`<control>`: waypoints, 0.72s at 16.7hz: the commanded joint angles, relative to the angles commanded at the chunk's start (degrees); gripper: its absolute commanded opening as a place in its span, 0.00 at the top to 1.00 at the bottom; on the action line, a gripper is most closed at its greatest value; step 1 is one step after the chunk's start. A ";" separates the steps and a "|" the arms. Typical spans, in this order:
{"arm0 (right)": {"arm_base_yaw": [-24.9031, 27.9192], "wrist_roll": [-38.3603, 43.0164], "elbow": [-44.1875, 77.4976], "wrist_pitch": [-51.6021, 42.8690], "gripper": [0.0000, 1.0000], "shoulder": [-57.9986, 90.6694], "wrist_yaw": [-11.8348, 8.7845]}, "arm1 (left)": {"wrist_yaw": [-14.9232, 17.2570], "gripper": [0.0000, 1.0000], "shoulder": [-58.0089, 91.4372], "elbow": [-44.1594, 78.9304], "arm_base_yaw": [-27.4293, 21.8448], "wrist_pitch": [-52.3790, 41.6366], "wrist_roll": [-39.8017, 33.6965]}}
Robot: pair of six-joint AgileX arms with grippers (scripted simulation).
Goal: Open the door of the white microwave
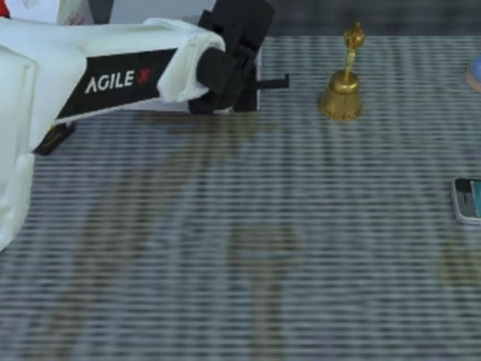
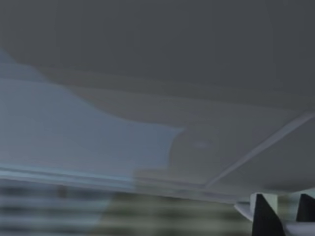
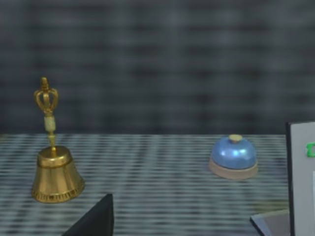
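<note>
left gripper (image 1: 248,83) at microwave (image 1: 45,9)

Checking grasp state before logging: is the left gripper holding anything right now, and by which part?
Cannot be told. The left gripper is at the white microwave at the table's far left, but the arm hides the contact, and the left wrist view shows mostly a pale surface.

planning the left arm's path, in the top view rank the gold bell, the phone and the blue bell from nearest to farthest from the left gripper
From the left gripper, at the table's far left:
1. gold bell, just to its right, far side.
2. blue bell, far right edge, only partly in view.
3. phone, right edge, nearer the camera's side.
The last two are close.
</note>
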 joint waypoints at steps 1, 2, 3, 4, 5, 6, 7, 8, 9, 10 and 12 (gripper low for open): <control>0.00 0.00 0.00 0.00 0.00 0.00 0.00 | 0.00 1.00 0.00 0.00 0.00 0.00 0.00; 0.00 0.00 0.00 0.00 0.00 0.00 0.00 | 0.00 1.00 0.00 0.00 0.00 0.00 0.00; 0.00 0.00 0.00 0.00 0.00 0.00 0.00 | 0.00 1.00 0.00 0.00 0.00 0.00 0.00; 0.00 0.00 0.00 0.00 0.00 0.00 0.00 | 0.46 1.00 0.36 0.02 -0.41 0.05 -0.31; 0.00 0.00 0.00 0.00 0.00 0.00 0.00 | 0.51 1.00 0.33 -0.16 -0.39 0.08 -0.18; 0.00 0.00 0.00 0.00 0.00 0.00 0.00 | 0.68 1.00 0.13 -0.72 -0.30 0.25 0.21; 0.00 0.00 0.00 0.00 0.00 0.00 0.00 | 0.95 1.00 -0.33 -1.38 -0.18 0.68 0.75; 0.00 0.00 0.00 0.00 0.00 0.00 0.00 | 1.28 1.00 -1.04 -2.02 -0.03 1.35 1.33; 0.00 0.00 0.00 0.00 0.00 0.00 0.00 | 1.62 1.00 -1.81 -2.66 0.12 2.07 1.92; 0.00 0.00 0.00 0.00 0.00 0.00 0.00 | 1.95 1.00 -2.40 -3.36 0.26 2.62 2.50; 0.00 0.00 0.00 0.00 0.00 0.00 0.00 | 2.35 1.00 -2.78 -4.58 0.43 2.95 3.33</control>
